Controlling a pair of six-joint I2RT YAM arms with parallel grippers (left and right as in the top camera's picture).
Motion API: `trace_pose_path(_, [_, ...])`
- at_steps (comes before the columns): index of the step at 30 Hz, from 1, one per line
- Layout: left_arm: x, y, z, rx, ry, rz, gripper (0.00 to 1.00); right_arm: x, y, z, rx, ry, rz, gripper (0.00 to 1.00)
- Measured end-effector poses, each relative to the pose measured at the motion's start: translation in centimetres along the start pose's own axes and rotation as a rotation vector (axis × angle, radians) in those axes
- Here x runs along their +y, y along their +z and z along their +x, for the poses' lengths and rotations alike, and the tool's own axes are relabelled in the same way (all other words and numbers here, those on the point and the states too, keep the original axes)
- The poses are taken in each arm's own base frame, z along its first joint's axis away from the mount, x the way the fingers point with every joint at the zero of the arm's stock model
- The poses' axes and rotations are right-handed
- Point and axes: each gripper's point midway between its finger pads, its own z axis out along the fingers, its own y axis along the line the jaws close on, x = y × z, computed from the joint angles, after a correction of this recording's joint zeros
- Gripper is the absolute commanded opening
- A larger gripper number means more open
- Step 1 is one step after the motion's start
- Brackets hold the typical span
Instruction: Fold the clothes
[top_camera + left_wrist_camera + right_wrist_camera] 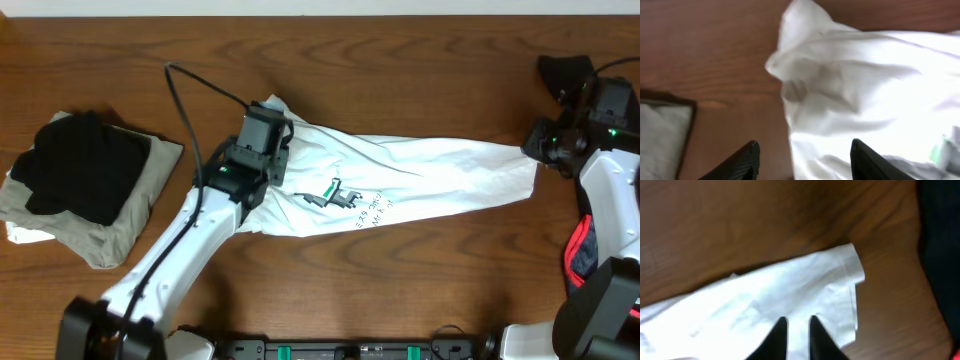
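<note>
White T-shirt [420,175] lies stretched, its ends beneath left claw [804,150] and right claw [796,330].

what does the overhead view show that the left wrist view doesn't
Only overhead: the full length of the large white cloth T-shirt, the crumpled black garment on the folded beige cloth, and the black red-trimmed garment at the right edge.
Only left wrist: the left arm's dark fingers, spread apart above the T-shirt's bunched corner.
Both: part of the T-shirt, what looks like the beige cloth's edge, and the brown wooden table.
</note>
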Motion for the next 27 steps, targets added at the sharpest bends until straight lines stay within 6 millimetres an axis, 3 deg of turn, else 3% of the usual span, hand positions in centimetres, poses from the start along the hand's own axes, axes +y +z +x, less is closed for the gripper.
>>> trace_pose_path(4, [-1.7,-2.5,-0.4,-0.032,-0.012,0.132,0.59,-0.1,-0.3,0.9,0.034,-0.006,0.006,0.2])
trace_pose_path(8, [-2.8,-2.6,0.2,-0.006,-0.032,0.197,0.65,-0.3,-0.4,1.8,0.072,-0.015,0.012,0.3])
trace_pose_path(17, [-4.1,1.8,3.6,0.169,-0.03,0.212,0.66,-0.5,-0.5,2.9,0.115,-0.046,0.019,0.3])
trace_pose_path(23, [-1.9,4.1,4.8,0.223,-0.039,0.104,0.66,-0.6,-0.5,3.1,0.125,-0.052,0.02,0.31])
trace_pose_path(27, [-0.2,4.5,4.4,0.206,-0.083,0.071,0.67,-0.6,-0.5,3.2,0.126,-0.051,0.021,0.31])
